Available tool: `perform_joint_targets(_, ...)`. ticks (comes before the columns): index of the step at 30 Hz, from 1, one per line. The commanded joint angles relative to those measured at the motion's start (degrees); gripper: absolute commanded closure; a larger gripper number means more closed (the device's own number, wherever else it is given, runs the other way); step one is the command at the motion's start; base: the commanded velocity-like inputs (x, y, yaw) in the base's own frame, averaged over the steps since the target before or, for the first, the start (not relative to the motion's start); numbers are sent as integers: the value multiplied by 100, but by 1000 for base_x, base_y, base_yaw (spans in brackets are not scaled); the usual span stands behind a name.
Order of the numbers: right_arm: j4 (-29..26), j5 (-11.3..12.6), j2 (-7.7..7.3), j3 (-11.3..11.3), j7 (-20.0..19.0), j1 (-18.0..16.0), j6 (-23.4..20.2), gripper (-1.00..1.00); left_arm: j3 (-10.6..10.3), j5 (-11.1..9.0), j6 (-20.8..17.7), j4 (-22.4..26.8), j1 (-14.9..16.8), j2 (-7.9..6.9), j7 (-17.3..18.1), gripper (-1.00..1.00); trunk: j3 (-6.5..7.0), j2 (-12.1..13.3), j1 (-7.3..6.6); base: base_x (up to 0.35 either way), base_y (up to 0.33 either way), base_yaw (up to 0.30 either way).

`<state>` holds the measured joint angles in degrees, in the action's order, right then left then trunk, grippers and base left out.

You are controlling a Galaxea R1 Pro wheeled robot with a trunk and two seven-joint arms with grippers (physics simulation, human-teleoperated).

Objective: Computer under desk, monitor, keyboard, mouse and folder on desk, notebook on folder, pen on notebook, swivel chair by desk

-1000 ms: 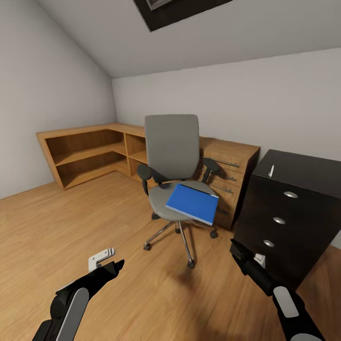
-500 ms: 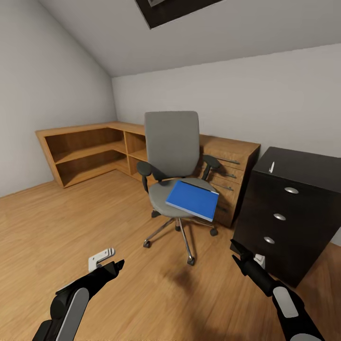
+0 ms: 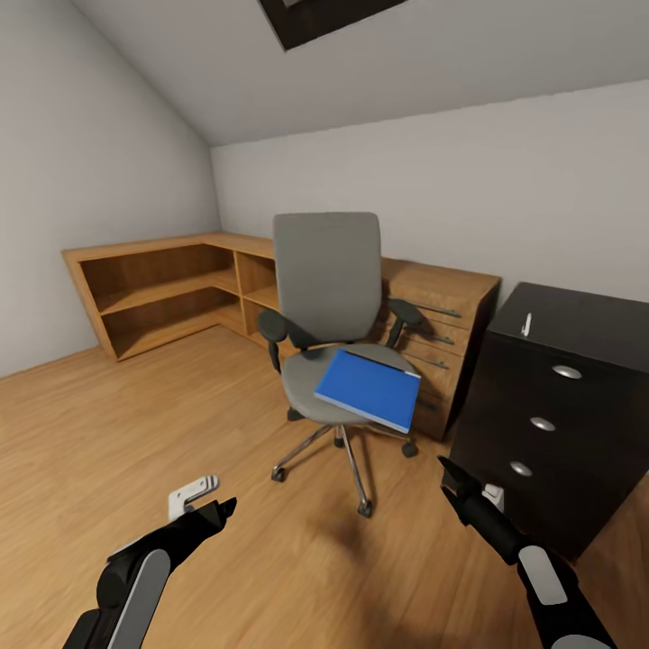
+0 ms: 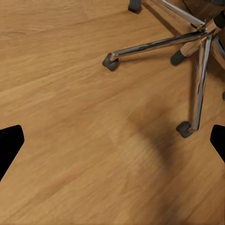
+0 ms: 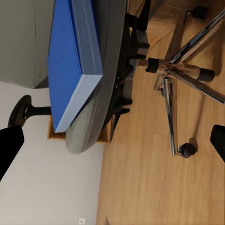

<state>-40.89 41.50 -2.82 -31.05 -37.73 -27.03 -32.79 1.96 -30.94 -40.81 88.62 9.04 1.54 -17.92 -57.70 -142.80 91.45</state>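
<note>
There was one swivel chair (image 3: pixel 329 315), one blue folder (image 3: pixel 368 388), and one pen (image 3: pixel 525 324). One black drawer cabinet (image 3: pixel 577 361) showed three round silver knobs (image 3: pixel 543 424). One wooden drawer unit (image 3: pixel 442 315) and one wooden shelf unit (image 3: pixel 162 293) were there. Two grippers appeared: the left gripper (image 3: pixel 221 507) and the right gripper (image 3: pixel 448 470).

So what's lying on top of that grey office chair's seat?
A flat blue folder lies on the swivel chair, its corner overhanging the seat's front edge. Nothing rests on the folder. The seat padding beneath it is covered, so anything under it can't be seen.
</note>
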Motion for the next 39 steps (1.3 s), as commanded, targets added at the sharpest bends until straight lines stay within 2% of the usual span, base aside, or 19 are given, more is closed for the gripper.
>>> perform_joint_targets(1,2,25,1,-15,-6,-4,-43,-100,7,-61,-21,6,4,4,-45,-100,-6,-2,0,126,0,0)
perform_joint_targets(26,11,25,1,-15,-6,-4,-52,-100,7,-58,-22,-38,5,4,-45,-100,-6,-2,0,192,22,0)
perform_joint_targets(39,17,25,9,-15,-6,-4,-58,-100,7,-61,-20,-38,5,4,-45,-100,-6,-2,0,25,77,0)
